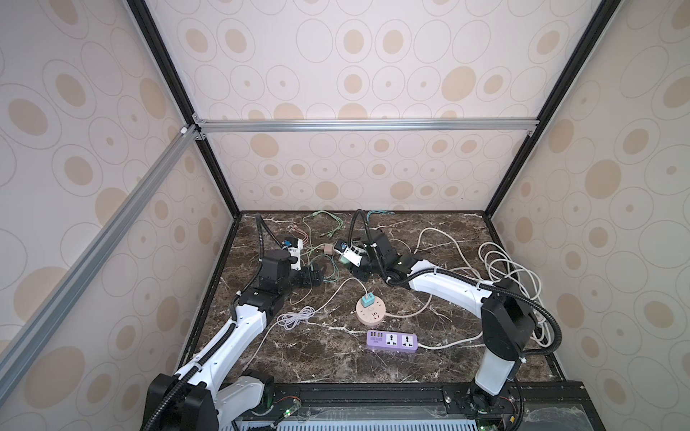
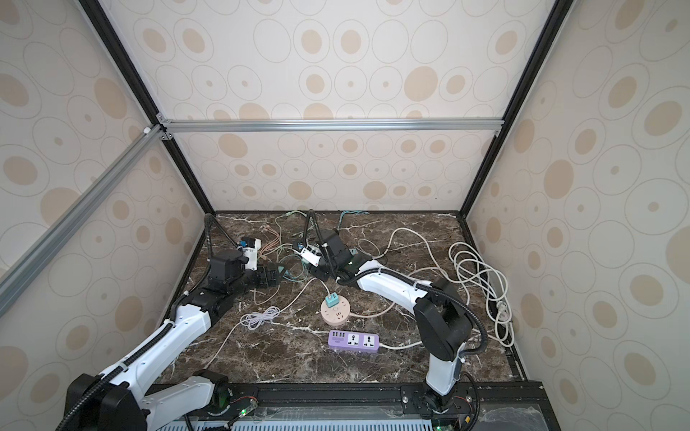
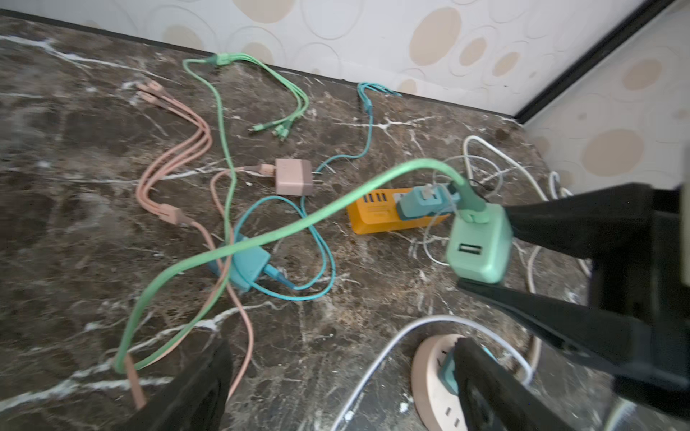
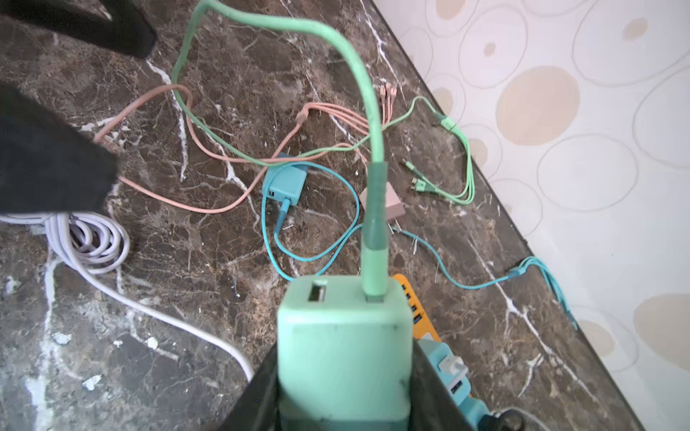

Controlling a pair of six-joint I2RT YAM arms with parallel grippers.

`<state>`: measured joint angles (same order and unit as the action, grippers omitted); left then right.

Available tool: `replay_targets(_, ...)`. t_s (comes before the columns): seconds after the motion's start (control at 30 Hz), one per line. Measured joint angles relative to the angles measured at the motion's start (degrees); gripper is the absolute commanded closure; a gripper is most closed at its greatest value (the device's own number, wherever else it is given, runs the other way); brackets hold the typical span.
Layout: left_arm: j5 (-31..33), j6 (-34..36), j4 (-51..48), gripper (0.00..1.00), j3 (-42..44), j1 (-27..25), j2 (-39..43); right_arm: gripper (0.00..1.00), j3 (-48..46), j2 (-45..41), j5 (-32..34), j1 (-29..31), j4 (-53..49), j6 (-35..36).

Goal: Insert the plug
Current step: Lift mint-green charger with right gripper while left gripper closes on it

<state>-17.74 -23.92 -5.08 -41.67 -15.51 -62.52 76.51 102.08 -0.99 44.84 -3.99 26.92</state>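
**Trailing cable is the main hazard, and the prongs are out of sight**

The mint-green charger (image 4: 343,347) is lifted off the marble table (image 1: 429,365), near the upper middle of both top views. Its green cable (image 3: 261,239) arcs down across a teal charger (image 3: 246,266) and a pink cable (image 3: 175,179) lying in the centre-left of the left wrist view. Carrying the charger toward a socket would likely drag that tangle. The pull could twist the charger in the grip or jerk it off line at the moment of insertion.

The prongs are hidden behind the fingers in every view, so I cannot tell their orientation — a misaligned push could skid a light strip across the table instead of seating. The round pink power strip (image 1: 369,311) and the purple power strip (image 1: 392,340), lower centre of a top view, are both unbraced. The orange power strip (image 3: 373,216) already has a teal adapter lying on it.

The right gripper (image 3: 485,250) is part-closed, its jaws clamped on the charger's two sides. The left gripper (image 4: 130,106) stands wide open and holds nothing. The green cable loops close past its fingers, but whether it touches them cannot be told.
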Motion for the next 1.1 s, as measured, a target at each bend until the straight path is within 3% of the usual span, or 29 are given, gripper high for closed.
replay_targets(0.13,-9.11,-0.76,1.49,0.15,0.28,0.22,0.85,0.7,-4.85,-0.59,-1.46,0.24,5.77,3.39)
replay_targets(0.3,-14.43,-0.46,1.11,0.22,0.04,0.66,0.11,0.71,-9.57,-2.47,-2.78,1.14,11.1,7.74)
replay_targets(0.67,-19.54,0.09,0.9,0.34,-1.11,1.33,-2.29,0.7,-12.35,-6.69,-4.13,4.22,18.16,14.99)
replay_targets(1.0,-23.1,-0.61,4.42,0.65,-0.98,1.64,-2.34,0.7,-13.57,-6.84,-5.7,5.73,19.65,16.94)
replay_targets(1.1,-24.26,-0.72,5.09,0.68,-0.94,1.64,-2.34,0.7,-13.57,-6.88,-6.14,5.73,19.91,16.59)
